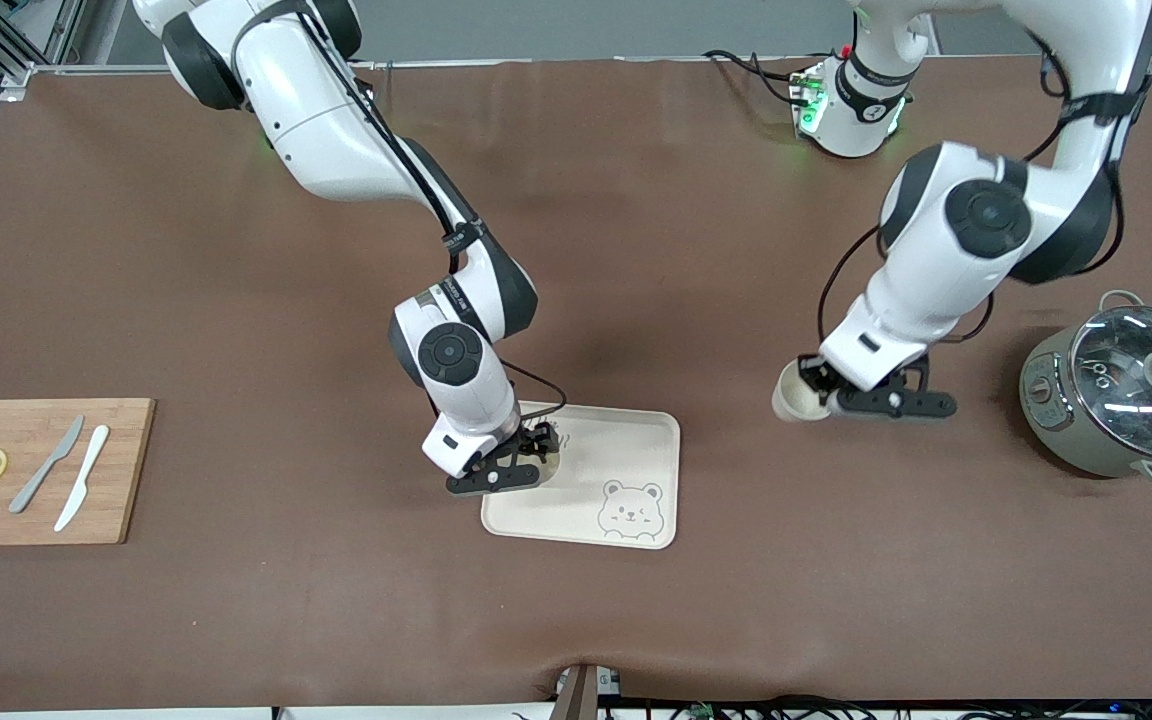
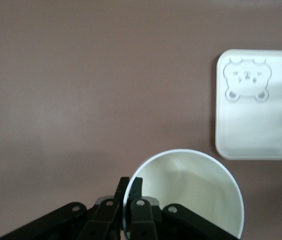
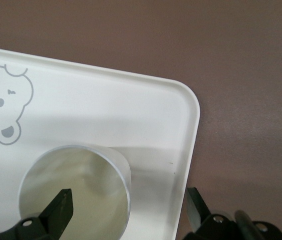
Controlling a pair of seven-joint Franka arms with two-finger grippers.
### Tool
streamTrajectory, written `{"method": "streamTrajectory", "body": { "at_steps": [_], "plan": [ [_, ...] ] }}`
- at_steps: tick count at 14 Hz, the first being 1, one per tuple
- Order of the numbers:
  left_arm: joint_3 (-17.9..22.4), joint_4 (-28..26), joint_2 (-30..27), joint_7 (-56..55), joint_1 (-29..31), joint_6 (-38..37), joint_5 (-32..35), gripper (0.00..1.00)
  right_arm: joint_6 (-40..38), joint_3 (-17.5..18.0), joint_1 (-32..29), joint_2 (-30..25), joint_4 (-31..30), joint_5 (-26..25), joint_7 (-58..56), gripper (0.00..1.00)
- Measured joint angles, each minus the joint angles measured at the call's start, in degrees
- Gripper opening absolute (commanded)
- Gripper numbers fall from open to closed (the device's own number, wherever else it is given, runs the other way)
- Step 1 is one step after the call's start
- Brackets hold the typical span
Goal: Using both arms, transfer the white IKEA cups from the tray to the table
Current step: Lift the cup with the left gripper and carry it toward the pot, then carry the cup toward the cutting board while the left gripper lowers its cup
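No readable text or number is showing anywhere; the tray [image 1: 636, 445] is carrying a cup and a bear-face drawing [image 1: 630, 508].

Both arms are showing glossy white shells broken by black bands at the joints, with round black caps at the elbows and wrists, the right arm [image 1: 456, 350] and the left arm [image 1: 976, 225] alike. Thin black cables are running along the outside of each arm down toward the wrist, and a green light is glowing at the left arm's base [image 1: 841, 105]. The right gripper [image 1: 521, 465] and the left gripper [image 1: 836, 400] are showing matte black linkage fingers [image 2: 135, 200] with small silver pivot pins.
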Motion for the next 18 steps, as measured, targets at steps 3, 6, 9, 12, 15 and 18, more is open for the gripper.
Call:
{"method": "streamTrajectory", "body": {
  "at_steps": [3,6,9,12,15,18],
  "plan": [
    [-0.49,-10.2,-7.59,9.33,3.87,2.29,-4.57,0.0,0.43,-0.01,0.0,0.27,0.0,-0.02,-0.01,0.41],
    [-0.47,-20.17,-12.18,17.88,6.66,10.61,-8.08,0.0,0.5,-0.03,0.0,0.27,0.01,-0.04,-0.02,0.19],
    [-0.46,-27.74,-11.43,23.19,8.15,23.05,-10.59,0.0,0.63,-0.03,0.05,0.27,0.04,-0.04,-0.02,0.0],
    [-0.45,-30.41,-8.08,25.51,8.82,30.56,-10.65,0.0,1.2,0.0,0.34,0.26,0.23,-0.04,0.0,0.0],
    [-0.42,-31.56,-5.37,29.11,10.8,34.07,-10.65,0.0,0.98,-0.43,0.22,-0.15,1.38,0.03,0.05,0.0],
    [-0.4,-32.65,-3.99,33.87,13.54,34.39,-10.65,0.0,-8.14,-0.8,-1.02,-3.4,3.4,0.03,-0.76,0.0]
  ]
}}
